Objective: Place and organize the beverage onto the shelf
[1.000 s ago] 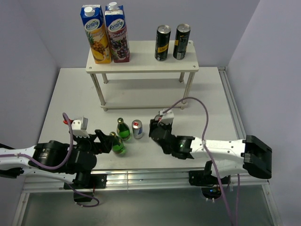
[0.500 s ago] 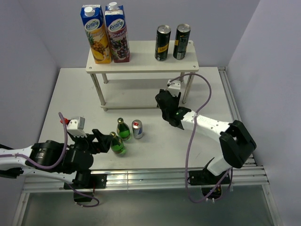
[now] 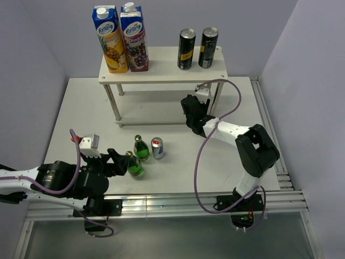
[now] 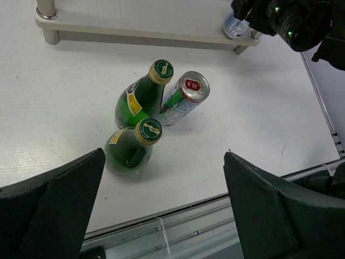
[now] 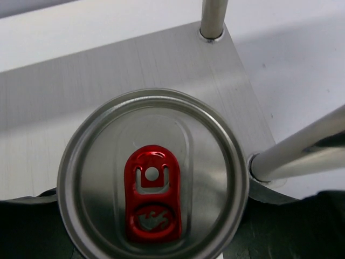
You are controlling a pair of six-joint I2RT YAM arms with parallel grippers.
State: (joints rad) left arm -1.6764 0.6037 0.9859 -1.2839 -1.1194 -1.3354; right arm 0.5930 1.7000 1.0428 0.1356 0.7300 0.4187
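**Beverage can [image 5: 152,178] held at the shelf [image 3: 161,77]**

From above, we see two dark cans [image 3: 186,49] on the top board, and two green bottles [image 3: 141,149] with a silver-blue can [image 3: 157,148] on the table [image 3: 81,108]. In the left wrist view, the left gripper [image 4: 161,162] is wide open, empty. In the right wrist view, the right gripper [image 5: 161,221] grips the beverage can over the lower board.
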